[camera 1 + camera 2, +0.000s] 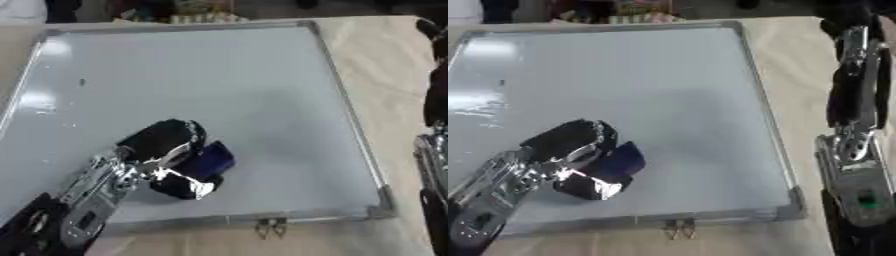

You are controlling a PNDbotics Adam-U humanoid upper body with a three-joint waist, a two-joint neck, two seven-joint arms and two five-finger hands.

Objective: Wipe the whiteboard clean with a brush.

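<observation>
My left hand [166,150] grips the blue brush [210,161] on the whiteboard [219,80], lower left of frame. My right hand is visible.

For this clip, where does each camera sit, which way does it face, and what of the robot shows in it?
Left eye view: in the head, looking down at the whiteboard on the table; shows the left hand curled round a blue brush, and an edge of the right arm.
Right eye view: beside it, facing the same way; shows more of the right arm, its hand visible.
Shared: whiteboard, brush, left hand, and the clip at the near edge.
</observation>
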